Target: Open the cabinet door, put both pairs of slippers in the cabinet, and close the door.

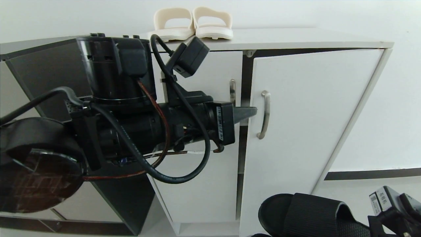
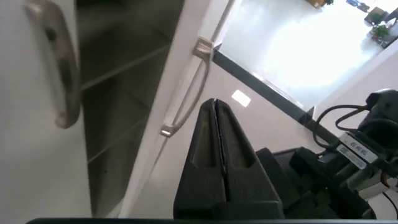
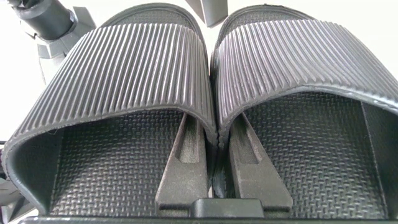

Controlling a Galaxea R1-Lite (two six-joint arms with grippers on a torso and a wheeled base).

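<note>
Left gripper [image 2: 214,124] pinched closed, empty, tip at dark gap just beside handle [image 1: 264,114] of right door [image 1: 312,125]. Right door ajar. Cream slippers [image 1: 194,24] side by side on cabinet top [image 1: 296,38]. Black slippers [image 3: 205,81] low right, pair clamped together by right gripper [image 3: 214,134], one finger inside each.

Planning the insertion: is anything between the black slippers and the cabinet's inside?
Yes. The right door is only ajar, and the shut left gripper sits at its gap, ahead of the black slippers.
</note>
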